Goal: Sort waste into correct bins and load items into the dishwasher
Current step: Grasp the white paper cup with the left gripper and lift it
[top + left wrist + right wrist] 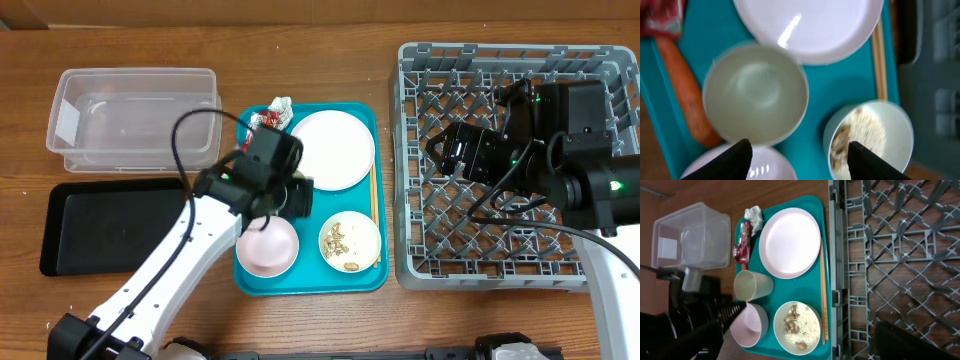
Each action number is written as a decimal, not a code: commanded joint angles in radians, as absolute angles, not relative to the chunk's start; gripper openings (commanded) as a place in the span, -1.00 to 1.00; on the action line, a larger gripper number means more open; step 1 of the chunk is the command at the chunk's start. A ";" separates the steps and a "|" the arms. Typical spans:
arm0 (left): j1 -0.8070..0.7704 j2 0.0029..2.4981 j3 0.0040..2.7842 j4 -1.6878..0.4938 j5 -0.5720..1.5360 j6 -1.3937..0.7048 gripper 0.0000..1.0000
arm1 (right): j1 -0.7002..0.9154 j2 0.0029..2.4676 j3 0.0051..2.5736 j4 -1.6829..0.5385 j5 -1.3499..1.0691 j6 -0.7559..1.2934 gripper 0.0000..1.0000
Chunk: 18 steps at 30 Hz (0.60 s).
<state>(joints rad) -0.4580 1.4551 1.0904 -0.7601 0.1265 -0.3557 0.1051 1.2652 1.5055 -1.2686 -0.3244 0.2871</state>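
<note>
My left gripper (287, 196) (797, 155) is open and empty, hovering over the small white cup (755, 92) on the teal tray (310, 282). Round the cup lie the pale plate (332, 150) (807, 25), an empty pinkish bowl (267, 248) (735, 169), a bowl of beige food scraps (350, 242) (867, 137), the orange carrot stick (682, 85), the red wrapper (268, 121) (660, 17) and the white napkin (281, 103) (754, 216). My right gripper (450, 150) (806, 332) is open and empty over the grey dish rack (510, 250) (895, 255).
The clear tub (135, 115) (690, 235) stands at the back left, with the black tray (100, 225) in front of it. Wooden chopsticks (374, 195) (880, 65) (823, 305) lie along the teal tray's right edge, next to the rack.
</note>
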 commanded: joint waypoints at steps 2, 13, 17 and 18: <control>-0.450 1.465 1.116 -0.691 0.130 -0.268 0.23 | 0.101 1.255 1.533 -1.259 -0.315 0.289 1.00; -0.390 1.507 1.122 -0.672 0.093 -0.231 0.18 | 0.101 1.257 1.533 -1.270 -0.315 0.293 1.00; -0.385 1.507 1.124 -0.695 0.076 -0.205 0.16 | 0.101 1.257 1.533 -1.270 -0.315 0.293 1.00; -0.385 1.507 1.124 -0.705 0.039 -0.205 0.16 | 0.101 1.257 1.533 -1.270 -0.315 0.294 1.00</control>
<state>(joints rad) -0.3882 1.5040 1.1004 -0.6918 0.0921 -0.2420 0.1051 1.2652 1.5055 -1.2747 -0.3244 0.2882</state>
